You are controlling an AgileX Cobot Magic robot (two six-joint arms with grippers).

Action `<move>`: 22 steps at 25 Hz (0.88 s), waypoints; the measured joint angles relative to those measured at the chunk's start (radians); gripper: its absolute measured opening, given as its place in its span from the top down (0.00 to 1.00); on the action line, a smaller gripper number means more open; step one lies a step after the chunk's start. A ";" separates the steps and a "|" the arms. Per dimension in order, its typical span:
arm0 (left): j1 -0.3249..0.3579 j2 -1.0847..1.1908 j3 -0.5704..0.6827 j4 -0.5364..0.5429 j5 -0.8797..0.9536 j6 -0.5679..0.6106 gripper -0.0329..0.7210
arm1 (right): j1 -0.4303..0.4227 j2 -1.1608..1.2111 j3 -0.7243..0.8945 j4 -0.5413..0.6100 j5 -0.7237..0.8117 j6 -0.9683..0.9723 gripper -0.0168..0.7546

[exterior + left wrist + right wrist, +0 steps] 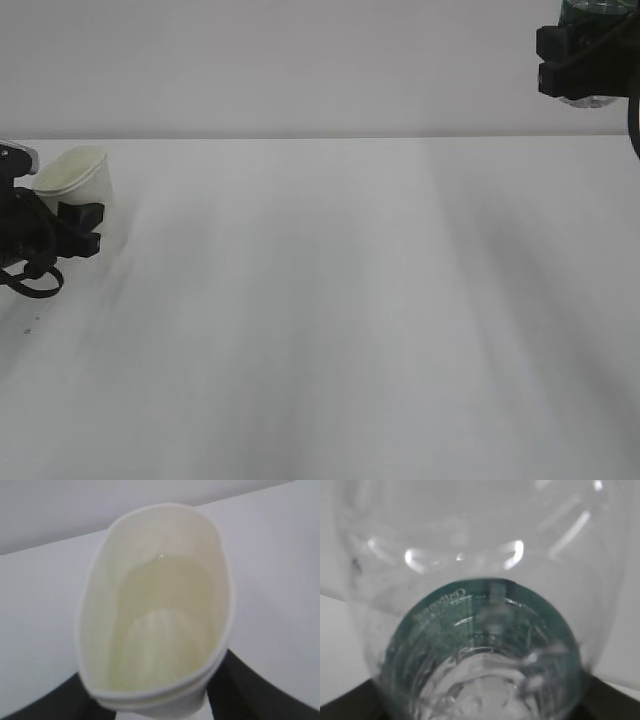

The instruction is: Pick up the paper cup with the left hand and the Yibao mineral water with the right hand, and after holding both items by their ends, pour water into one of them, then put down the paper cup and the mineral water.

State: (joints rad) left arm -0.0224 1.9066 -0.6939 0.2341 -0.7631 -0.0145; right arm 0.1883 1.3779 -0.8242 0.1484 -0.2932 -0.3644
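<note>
Left gripper (88, 228) grips the paper cup (78, 180) low at the table (330, 300); the right gripper (585, 62) holds the Yibao mineral water (485, 630) aloft. Set-down seems underway. Next, release the cup gently.

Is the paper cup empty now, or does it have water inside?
It holds a little water. In the left wrist view a clear liquid line with a small glint shows inside the paper cup, low against its pale yellowish wall.
</note>
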 joint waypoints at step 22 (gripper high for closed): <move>0.000 0.143 -0.005 -0.107 -0.207 0.043 0.48 | 0.000 0.000 0.000 0.000 0.019 0.000 0.39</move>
State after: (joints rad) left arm -0.0224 2.0493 -0.6989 0.1270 -0.9700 0.0283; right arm 0.1883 1.3779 -0.8242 0.1484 -0.2743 -0.3644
